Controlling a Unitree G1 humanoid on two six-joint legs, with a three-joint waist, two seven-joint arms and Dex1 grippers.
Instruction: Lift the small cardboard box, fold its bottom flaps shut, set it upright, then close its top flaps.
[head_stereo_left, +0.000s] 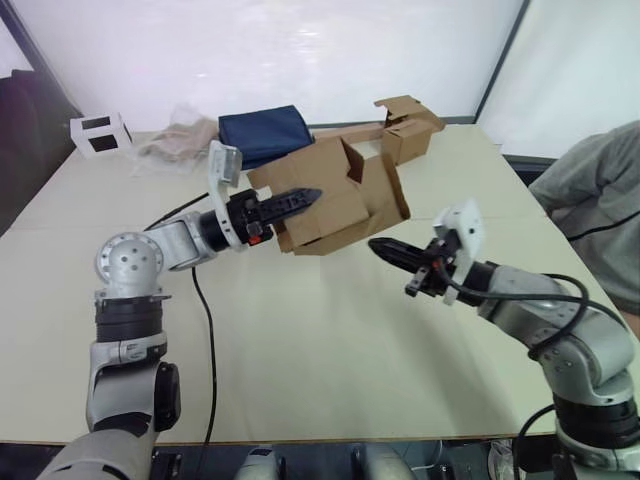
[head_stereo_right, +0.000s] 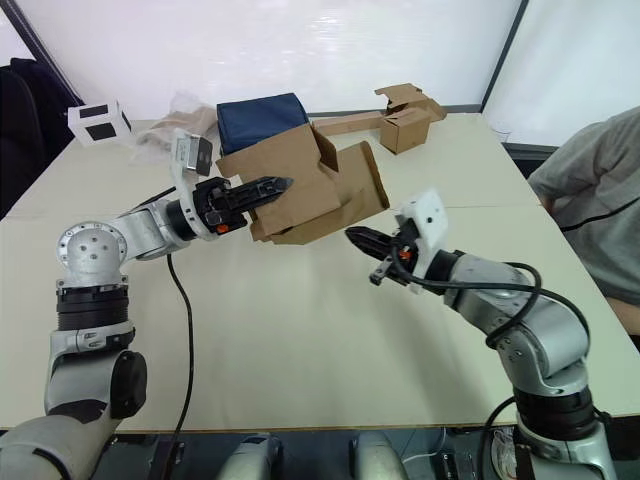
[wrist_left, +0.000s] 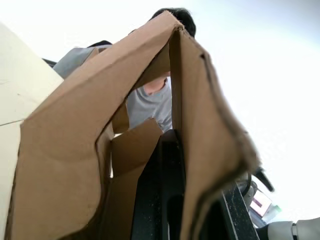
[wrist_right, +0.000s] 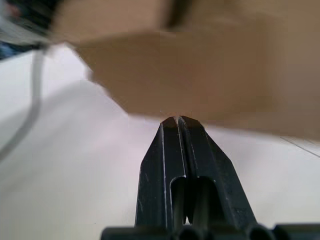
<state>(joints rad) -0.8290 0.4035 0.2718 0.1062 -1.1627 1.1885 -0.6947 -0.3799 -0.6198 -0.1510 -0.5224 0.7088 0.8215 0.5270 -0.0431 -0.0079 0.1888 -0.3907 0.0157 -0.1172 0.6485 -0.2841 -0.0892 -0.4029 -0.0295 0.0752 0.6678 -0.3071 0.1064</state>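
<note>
The small cardboard box hangs tilted above the middle of the table, plain brown, with flaps spread loose at its right-hand end. My left gripper is shut on one of its walls from the left; in the left wrist view the cardboard panel sits against a black finger. My right gripper is shut and empty, its tip just below and to the right of the box, pointing at the underside. I cannot tell which flaps are the bottom flaps and which the top flaps.
A second brown box joined to a long cardboard strip stands at the back right. A navy fabric bundle, crumpled beige material and a white cube lie at the back left. A black cable crosses the table. A person in grey sits on the right.
</note>
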